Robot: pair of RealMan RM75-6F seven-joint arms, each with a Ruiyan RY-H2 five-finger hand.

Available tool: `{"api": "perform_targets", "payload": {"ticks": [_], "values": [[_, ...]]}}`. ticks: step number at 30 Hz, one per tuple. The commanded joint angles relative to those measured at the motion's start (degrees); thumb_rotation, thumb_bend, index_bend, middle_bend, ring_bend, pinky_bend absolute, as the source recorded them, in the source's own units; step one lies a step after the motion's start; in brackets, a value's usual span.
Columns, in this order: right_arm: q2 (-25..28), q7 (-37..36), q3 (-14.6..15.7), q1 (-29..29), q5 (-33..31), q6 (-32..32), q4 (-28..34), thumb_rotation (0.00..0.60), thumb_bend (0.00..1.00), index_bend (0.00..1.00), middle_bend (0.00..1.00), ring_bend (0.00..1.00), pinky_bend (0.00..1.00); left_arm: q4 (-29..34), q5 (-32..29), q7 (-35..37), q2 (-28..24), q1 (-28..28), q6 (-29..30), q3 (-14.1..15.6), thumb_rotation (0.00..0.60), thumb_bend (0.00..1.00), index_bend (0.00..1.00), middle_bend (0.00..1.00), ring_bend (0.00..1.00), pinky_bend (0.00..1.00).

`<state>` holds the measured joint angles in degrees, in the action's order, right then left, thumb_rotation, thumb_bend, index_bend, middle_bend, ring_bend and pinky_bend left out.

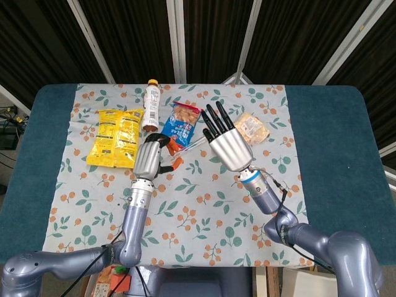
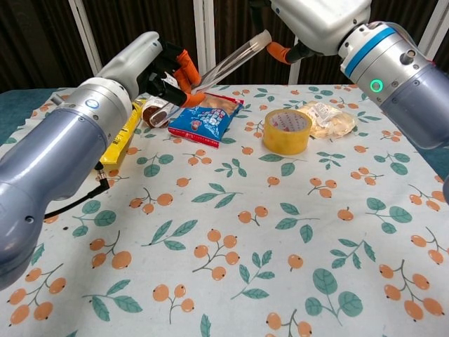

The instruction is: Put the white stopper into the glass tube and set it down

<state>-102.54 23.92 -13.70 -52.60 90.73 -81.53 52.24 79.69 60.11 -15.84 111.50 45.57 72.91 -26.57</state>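
The glass tube (image 2: 228,63) slants up in the air above the floral cloth, from lower left to upper right. My left hand (image 2: 165,67) pinches its lower end between orange-tipped fingers (image 2: 186,67). In the head view the tube (image 1: 193,144) is a thin line between my left hand (image 1: 150,158) and my right hand (image 1: 226,141). The right hand's fingers (image 1: 213,120) stick out straight and apart. Its orange thumb tip (image 2: 278,50) sits right by the tube's upper end, which looks pale (image 2: 264,36). I cannot make out the white stopper as a separate piece.
A yellow tape roll (image 2: 287,131) stands on the cloth under the right hand. A blue snack bag (image 2: 207,118), a yellow snack bag (image 1: 116,137), a lying bottle (image 1: 151,104) and a cracker pack (image 2: 330,118) lie along the far half of the table.
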Motion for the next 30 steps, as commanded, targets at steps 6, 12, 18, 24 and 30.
{"api": "perform_targets", "payload": {"ticks": [6, 12, 18, 24, 30], "values": [[-0.08, 0.03, 0.02, 0.03, 0.04, 0.07, 0.08, 0.6, 0.39, 0.7, 0.23, 0.03, 0.0, 0.1, -0.17, -0.13, 0.06, 0.25, -0.02, -0.15, 0.6, 0.58, 0.7, 0.72, 0.27, 0.18], [0.02, 0.17, -0.06, 0.07, 0.04, 0.09, 0.17, 0.6, 0.39, 0.61, 0.22, 0.03, 0.0, 0.15, -0.3, -0.07, 0.21, 0.38, 0.06, -0.2, 0.6, 0.58, 0.7, 0.72, 0.27, 0.18], [0.28, 1.14, -0.13, 0.33, -0.38, 0.54, 0.23, 0.6, 0.39, 0.27, 0.15, 0.02, 0.0, 0.13, -0.02, 0.35, 0.23, 0.36, 0.27, -0.11, 0.6, 0.58, 0.7, 0.72, 0.27, 0.18], [0.57, 1.66, -0.05, 0.65, -0.66, 0.91, 0.87, 0.6, 0.39, 0.18, 0.13, 0.02, 0.0, 0.32, 0.5, 0.92, 0.28, 0.46, 0.63, -0.24, 0.6, 0.58, 0.7, 0.72, 0.27, 0.18], [0.8, 2.1, -0.18, 0.88, -1.01, 1.2, 1.42, 0.6, 0.39, 0.16, 0.11, 0.02, 0.0, 0.1, 1.21, 1.63, 0.32, 0.46, 0.99, -0.12, 0.6, 0.58, 0.7, 0.72, 0.27, 0.18]]}}
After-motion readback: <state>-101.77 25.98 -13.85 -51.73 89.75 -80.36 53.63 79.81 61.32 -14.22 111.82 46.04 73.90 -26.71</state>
